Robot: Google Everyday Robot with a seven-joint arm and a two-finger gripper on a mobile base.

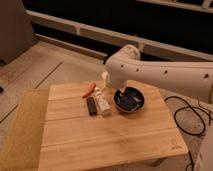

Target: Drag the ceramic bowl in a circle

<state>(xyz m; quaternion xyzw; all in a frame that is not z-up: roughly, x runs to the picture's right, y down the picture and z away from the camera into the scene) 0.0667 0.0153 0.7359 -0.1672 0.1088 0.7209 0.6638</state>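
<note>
The ceramic bowl [131, 100] is round, shallow and dark navy with pale streaks inside. It sits on the wooden table [100, 140], right of centre near the far edge. My white arm reaches in from the right and bends down over the bowl. The gripper [119, 92] hangs at the bowl's left rim, mostly hidden under the wrist. I cannot tell whether it touches the bowl.
Just left of the bowl lie a small white cylindrical item [103, 103], a dark flat bar [92, 105] and an orange object [88, 89]. A yellow-green mat [22, 130] lies on the floor left of the table. A black cable [192, 120] runs on the floor at right.
</note>
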